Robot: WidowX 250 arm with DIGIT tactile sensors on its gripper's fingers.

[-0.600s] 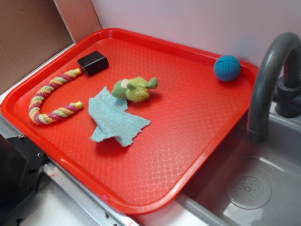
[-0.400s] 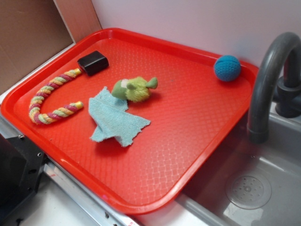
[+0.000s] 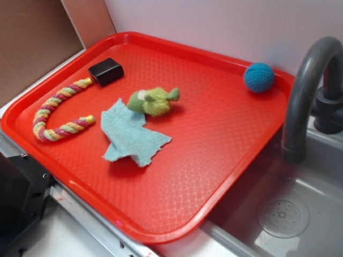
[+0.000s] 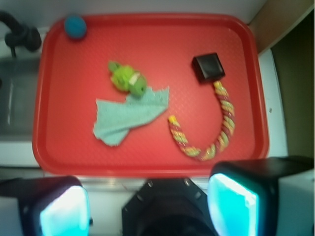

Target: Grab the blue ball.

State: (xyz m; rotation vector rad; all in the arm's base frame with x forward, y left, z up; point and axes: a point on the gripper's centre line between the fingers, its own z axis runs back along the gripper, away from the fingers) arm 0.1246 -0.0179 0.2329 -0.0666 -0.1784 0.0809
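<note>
The blue ball (image 3: pixel 259 77) sits on the red tray (image 3: pixel 214 160), in the corner nearest the grey faucet (image 3: pixel 305 91), close against the tray's rim. In the wrist view the same ball (image 4: pixel 75 26) shows at the tray's upper left corner, well apart from the hand (image 4: pixel 147 206), whose two fingers stand wide apart at the bottom edge of that view, holding nothing, over the tray's opposite long side. Near the middle of the tray a green plush toy (image 3: pixel 154 101) lies touching a light-blue cloth (image 3: pixel 131 135). A striped rope toy (image 3: pixel 56 115) curves along the tray's left side, one end just beside a small black block (image 3: pixel 106 70). The grey sink (image 3: pixel 284 214) lies next to the tray, below the faucet.
</note>
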